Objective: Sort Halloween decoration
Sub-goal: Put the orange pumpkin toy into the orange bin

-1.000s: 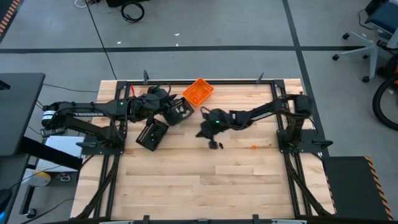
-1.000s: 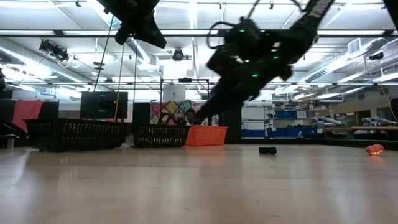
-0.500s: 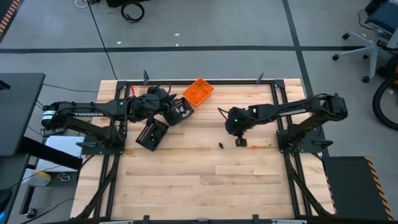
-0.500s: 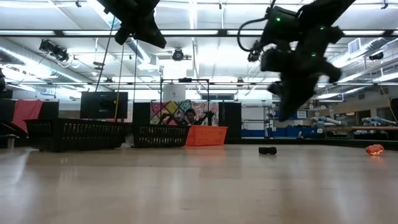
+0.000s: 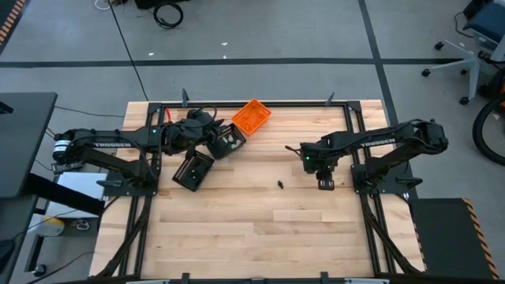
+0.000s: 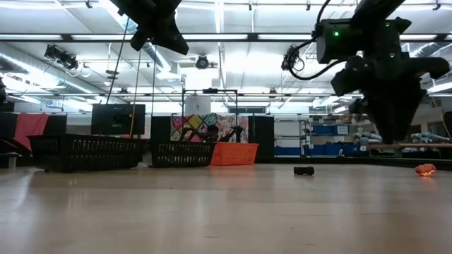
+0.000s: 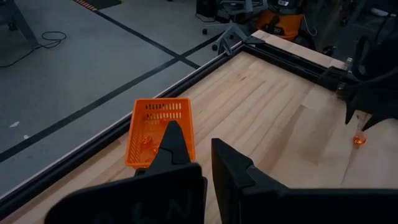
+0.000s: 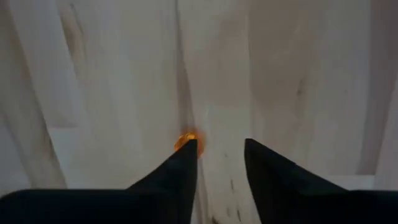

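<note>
An orange trinket (image 8: pixel 186 139) is lying on the bare wood toward the table's right side, and your right gripper (image 8: pixel 219 155) is hanging directly above it, fingers parted and gripping nothing. A black trinket (image 5: pixel 281 184) is sitting apart on the wood near mid-table. Your left gripper (image 7: pixel 198 152) is waiting, fingers closed and empty, above the black trays (image 5: pixel 194 169), beside the orange tray (image 5: pixel 252 115).
</note>
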